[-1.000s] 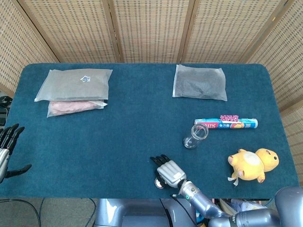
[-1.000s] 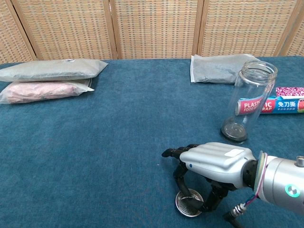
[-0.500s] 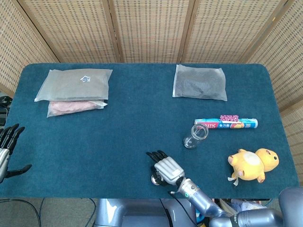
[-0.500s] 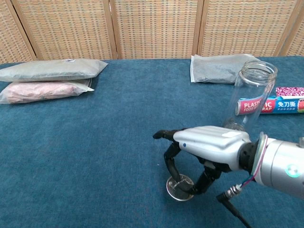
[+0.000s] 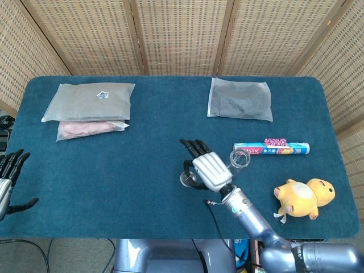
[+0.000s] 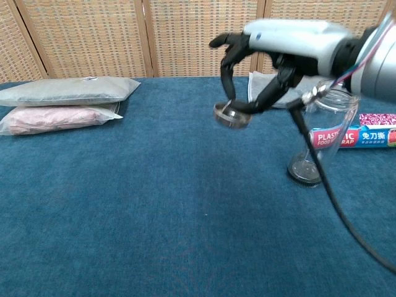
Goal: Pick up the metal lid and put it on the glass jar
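In the head view, the right hand (image 5: 208,170) pinches the round metal lid (image 5: 186,180) over the blue felt counter (image 5: 148,165), just left of the clear glass jar (image 5: 239,161). The left hand (image 5: 8,177) shows spread fingers.

In the chest view, the shiny lid (image 6: 231,116) hangs tilted between dark fingers (image 6: 229,59), beside the upright cylindrical jar (image 6: 327,133).

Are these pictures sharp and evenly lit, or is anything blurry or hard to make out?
Head view: even, soft light, no hard shadows; the glass jar is hard to make out, partly behind the right hand. Chest view: the right hand and the metal lid it holds look slightly soft, the hand's pale shell is bright, and the jar shows the cling-film box through its glass.
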Action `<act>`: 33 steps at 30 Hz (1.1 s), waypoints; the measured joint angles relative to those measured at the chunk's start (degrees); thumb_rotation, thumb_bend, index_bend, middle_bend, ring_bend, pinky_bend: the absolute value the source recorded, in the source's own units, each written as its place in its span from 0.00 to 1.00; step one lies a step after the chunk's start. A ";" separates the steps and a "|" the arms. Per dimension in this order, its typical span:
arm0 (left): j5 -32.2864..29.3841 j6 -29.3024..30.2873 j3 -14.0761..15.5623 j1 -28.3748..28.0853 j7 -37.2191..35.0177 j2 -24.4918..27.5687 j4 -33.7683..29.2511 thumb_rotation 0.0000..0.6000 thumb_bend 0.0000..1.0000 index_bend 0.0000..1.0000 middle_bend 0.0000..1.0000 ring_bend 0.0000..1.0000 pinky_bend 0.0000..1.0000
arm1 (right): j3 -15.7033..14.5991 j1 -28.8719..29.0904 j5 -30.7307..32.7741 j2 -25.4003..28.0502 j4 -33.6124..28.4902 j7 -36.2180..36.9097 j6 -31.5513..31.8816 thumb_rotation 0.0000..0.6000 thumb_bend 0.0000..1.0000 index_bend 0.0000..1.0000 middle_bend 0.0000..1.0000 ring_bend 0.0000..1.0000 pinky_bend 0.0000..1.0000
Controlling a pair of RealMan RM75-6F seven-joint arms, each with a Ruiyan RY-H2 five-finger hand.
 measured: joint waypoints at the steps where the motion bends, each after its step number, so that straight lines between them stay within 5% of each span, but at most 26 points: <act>1: -0.02 -0.01 0.00 -0.01 0.04 -0.01 0.00 1.00 0.07 0.00 0.00 0.00 0.00 | 0.90 0.13 0.80 1.13 -0.33 0.14 0.26 1.00 0.68 0.67 0.00 0.00 0.00; 10: -0.18 -0.24 0.01 -0.12 0.71 -0.17 -0.24 1.00 0.07 0.00 0.00 0.00 0.00 | 3.77 -0.49 6.18 10.14 -1.26 2.22 1.65 1.00 0.70 0.67 0.00 0.00 0.00; 33: -0.37 -0.16 0.04 -0.06 1.32 -0.34 -0.34 1.00 0.07 0.00 0.00 0.00 0.00 | -2.46 -4.45 0.80 19.14 1.89 7.42 -1.31 1.00 0.72 0.67 0.00 0.00 0.00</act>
